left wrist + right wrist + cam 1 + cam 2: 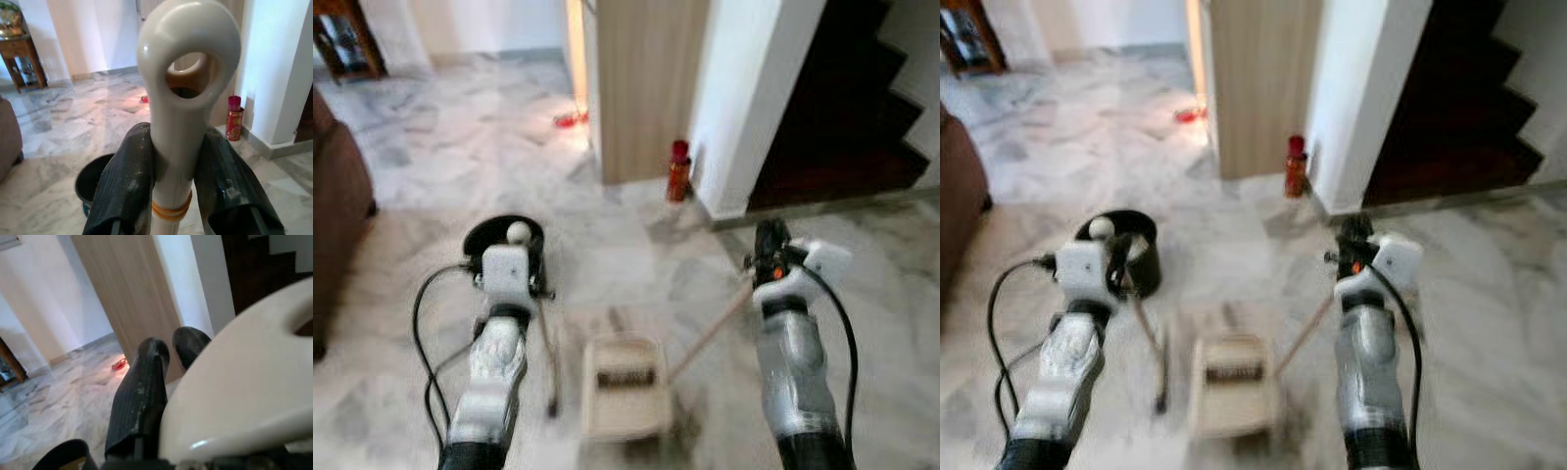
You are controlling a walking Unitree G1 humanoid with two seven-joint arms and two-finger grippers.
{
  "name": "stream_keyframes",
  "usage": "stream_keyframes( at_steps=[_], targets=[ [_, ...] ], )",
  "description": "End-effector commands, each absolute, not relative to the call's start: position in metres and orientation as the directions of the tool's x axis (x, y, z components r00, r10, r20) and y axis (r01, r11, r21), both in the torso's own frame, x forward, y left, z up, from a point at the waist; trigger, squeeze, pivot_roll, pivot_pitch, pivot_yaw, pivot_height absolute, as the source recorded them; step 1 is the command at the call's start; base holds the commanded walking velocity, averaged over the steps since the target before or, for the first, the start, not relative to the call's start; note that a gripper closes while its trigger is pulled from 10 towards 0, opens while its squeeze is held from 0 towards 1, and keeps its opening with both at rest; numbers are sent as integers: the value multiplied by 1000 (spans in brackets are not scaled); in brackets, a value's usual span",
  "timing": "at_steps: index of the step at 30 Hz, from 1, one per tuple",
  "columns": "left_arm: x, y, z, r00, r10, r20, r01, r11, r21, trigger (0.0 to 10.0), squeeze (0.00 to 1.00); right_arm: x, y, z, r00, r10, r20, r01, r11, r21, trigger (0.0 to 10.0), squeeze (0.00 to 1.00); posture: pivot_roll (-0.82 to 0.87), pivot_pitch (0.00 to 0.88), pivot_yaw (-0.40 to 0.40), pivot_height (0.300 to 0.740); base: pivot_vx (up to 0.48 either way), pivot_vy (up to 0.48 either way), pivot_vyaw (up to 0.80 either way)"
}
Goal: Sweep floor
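Left eye view: grey-and-white veined marble floor (460,166), glossy, with a bright patch of light just beside the foot of the wood-panelled partition (646,88). Landmark for what follows: that partition. A white wall column (754,98) stands against the partition on the robot's right; a red canister (678,171) sits on the floor at the seam between the two. Beyond the column, a dark staircase (842,108) climbs away. A small red object (570,119) lies on the floor at the partition's far-left corner. Brown sofa edge (337,215) is well to the partition's left; a wooden side table (19,54) stands against the far wall.

Left end effector (171,181): fingers pressed onto the cream, loop-ended broom handle (183,88), pinching it upright; an orange band circles the handle just below the grip. A black bucket (504,250) sits on the floor just past this end effector. The beige dustpan (625,387) rests on the floor nearer the robot than the partition, between the two arms.

Right end effector (168,357): fingers close together against a cream handle end (244,382). The dustpan's stick (710,333) slants from it down toward the dustpan. Head views are motion-blurred.
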State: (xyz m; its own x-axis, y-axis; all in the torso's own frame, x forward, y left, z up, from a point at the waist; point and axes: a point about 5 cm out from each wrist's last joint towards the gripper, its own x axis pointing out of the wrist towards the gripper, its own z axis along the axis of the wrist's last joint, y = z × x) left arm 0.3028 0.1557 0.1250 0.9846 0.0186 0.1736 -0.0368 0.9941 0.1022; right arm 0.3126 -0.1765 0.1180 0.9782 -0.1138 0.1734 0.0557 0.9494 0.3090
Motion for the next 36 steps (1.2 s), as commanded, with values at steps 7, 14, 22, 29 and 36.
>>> stream_keyframes(
  at_steps=[7, 14, 22, 29, 36],
  targets=[
    [305, 151, 138, 974, -4, 228, -17, 995, 94, 10000, 0, 316, -173, 130, 968, -106, 226, 28, 946, 322, 10000, 0, 73, 0, -41, 740, 0, 480, 0],
    [306, 151, 139, 973, -8, 232, -15, 995, 97, 10000, 0, 317, -172, 131, 969, -96, 228, 17, 945, 327, 10000, 0, 77, 0, -40, 740, 0, 480, 0],
    [306, 151, 140, 973, -9, 231, -14, 995, 98, 10000, 0, 317, -170, 131, 969, -96, 227, 17, 944, 328, 10000, 0, 75, 0, -42, 740, 0, 480, 0],
    [306, 152, 139, 974, -6, 227, -16, 995, 96, 10000, 0, 316, -170, 130, 970, -95, 222, 17, 944, 329, 10000, 0, 75, 0, -41, 740, 0, 480, 0],
    [306, 153, 141, 972, -7, 234, -20, 994, 111, 10000, 0, 316, -169, 131, 969, -95, 226, 15, 943, 333, 10000, 0, 73, 0, -36, 740, 0, 268, 0]
  ],
)
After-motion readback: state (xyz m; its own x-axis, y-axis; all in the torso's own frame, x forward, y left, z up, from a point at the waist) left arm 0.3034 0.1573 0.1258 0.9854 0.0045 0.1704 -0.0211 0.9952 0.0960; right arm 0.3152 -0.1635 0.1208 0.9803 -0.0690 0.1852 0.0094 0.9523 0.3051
